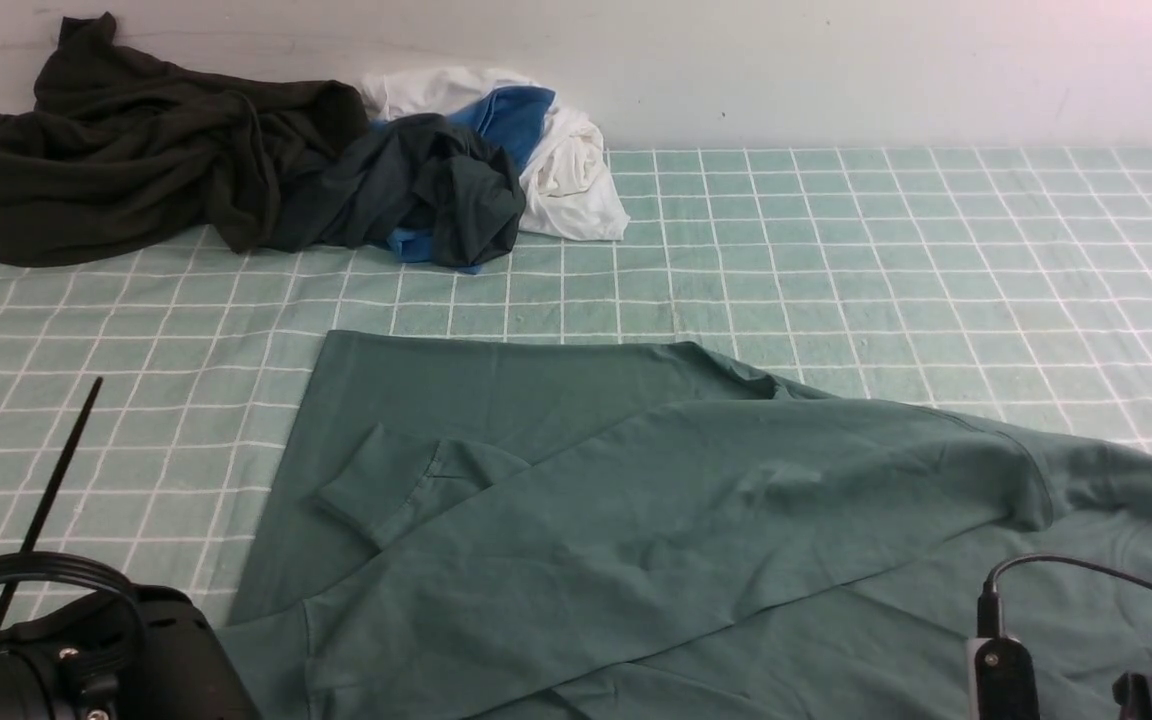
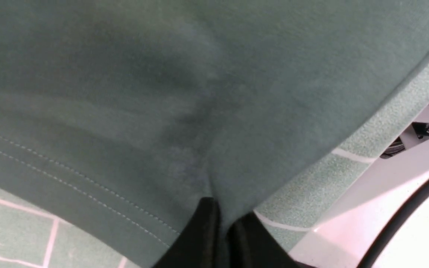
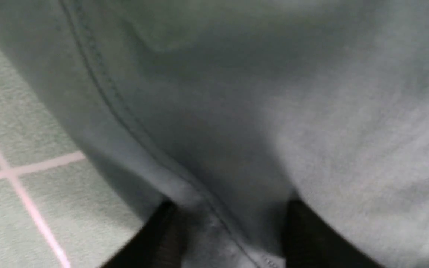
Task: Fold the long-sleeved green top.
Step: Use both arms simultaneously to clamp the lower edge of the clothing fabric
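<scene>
The green long-sleeved top (image 1: 636, 500) lies spread on the pale-green checked cloth (image 1: 936, 250), with one sleeve folded across its body and the cuff (image 1: 376, 490) pointing left. In the left wrist view my left gripper (image 2: 223, 214) is shut on a pinch of the top (image 2: 199, 93) close to its stitched hem. In the right wrist view my right gripper (image 3: 229, 212) has its fingers (image 3: 162, 230) apart, and a seamed edge of the top (image 3: 274, 111) lies between them. The front view shows only the arms' bodies at the bottom corners; both grippers are hidden there.
A heap of clothes sits at the back left: a very dark olive-black garment (image 1: 136, 150), a dark slate-grey one (image 1: 416, 190) and white and blue pieces (image 1: 566, 160). A thin black rod (image 1: 46, 490) rises by the left arm. The white table edge (image 2: 385, 186) is close to the left gripper.
</scene>
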Controlling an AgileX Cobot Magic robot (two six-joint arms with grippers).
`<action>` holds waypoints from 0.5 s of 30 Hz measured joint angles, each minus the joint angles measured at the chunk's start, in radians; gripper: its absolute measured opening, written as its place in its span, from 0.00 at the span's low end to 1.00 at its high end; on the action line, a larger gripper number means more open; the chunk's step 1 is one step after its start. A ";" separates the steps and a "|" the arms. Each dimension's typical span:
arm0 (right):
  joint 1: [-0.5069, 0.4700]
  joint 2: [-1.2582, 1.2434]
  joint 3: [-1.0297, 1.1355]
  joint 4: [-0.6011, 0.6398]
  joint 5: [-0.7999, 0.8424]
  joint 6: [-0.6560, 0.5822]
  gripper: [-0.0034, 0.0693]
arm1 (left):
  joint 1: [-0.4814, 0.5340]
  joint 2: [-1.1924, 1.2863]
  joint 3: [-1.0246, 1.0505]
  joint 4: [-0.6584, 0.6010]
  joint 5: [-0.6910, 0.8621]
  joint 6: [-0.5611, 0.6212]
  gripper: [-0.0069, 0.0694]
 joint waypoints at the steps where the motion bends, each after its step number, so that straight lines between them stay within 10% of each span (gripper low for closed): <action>1: 0.000 -0.001 -0.001 -0.009 -0.003 -0.002 0.29 | 0.000 0.000 0.000 0.000 -0.001 0.000 0.10; 5: 0.000 -0.014 -0.029 -0.039 -0.008 0.001 0.07 | 0.000 0.000 -0.022 0.009 0.002 -0.008 0.10; 15: -0.015 -0.057 -0.280 -0.096 0.138 0.005 0.05 | 0.196 -0.003 -0.257 0.067 0.090 -0.005 0.10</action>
